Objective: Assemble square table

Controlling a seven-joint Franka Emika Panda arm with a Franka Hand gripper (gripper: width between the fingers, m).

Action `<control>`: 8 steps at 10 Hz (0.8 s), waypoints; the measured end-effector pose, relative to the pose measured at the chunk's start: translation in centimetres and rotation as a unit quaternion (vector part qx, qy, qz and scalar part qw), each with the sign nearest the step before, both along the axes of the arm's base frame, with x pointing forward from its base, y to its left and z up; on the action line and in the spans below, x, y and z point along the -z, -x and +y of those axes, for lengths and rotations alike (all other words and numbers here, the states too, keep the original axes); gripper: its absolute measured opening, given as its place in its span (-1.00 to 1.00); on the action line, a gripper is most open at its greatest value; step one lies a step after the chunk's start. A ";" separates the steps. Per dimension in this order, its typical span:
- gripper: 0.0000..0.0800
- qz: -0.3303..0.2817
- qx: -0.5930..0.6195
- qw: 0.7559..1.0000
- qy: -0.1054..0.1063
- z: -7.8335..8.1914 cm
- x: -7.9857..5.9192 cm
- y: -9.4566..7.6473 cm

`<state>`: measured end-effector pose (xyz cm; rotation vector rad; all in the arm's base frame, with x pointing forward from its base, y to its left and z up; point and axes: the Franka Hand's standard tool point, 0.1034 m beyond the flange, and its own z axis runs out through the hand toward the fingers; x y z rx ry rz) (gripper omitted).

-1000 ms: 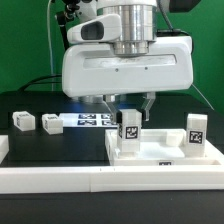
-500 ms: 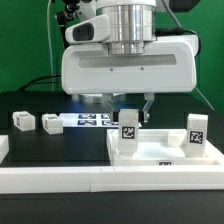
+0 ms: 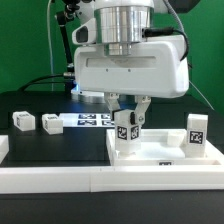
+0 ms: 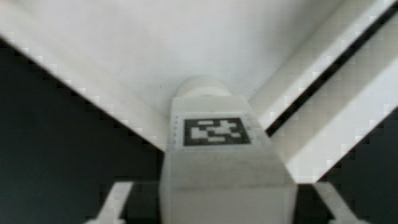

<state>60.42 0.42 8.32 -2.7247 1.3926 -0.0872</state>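
A white table leg [image 3: 125,131] with a black-and-white tag stands upright on the large white square tabletop [image 3: 150,162]. My gripper [image 3: 127,112] comes down from above and is shut on the leg's upper part, one finger on each side. In the wrist view the leg [image 4: 217,140] fills the middle, with the fingers [image 4: 121,200] flanking it and the white tabletop [image 4: 125,70] beneath. Another tagged leg [image 3: 195,133] stands on the tabletop at the exterior view's right.
Two small white leg blocks [image 3: 22,120] [image 3: 50,123] lie on the black table at the exterior view's left. The marker board [image 3: 92,120] lies to the right of them. A long low white barrier rail [image 3: 55,181] runs along the front.
The hand has turned about its vertical axis over the leg, its wide body now angled. The leg's tag faces slightly differently. The jaws' width is unchanged.
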 end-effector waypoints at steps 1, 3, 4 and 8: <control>-0.27 0.002 0.041 0.999 -0.005 0.0 0.0 0.0; -0.27 0.007 0.140 0.990 -0.020 0.0 0.1 0.1; -0.27 0.008 0.157 0.987 -0.021 0.0 0.1 0.1; -0.27 0.013 0.256 0.966 -0.042 -0.1 0.1 0.0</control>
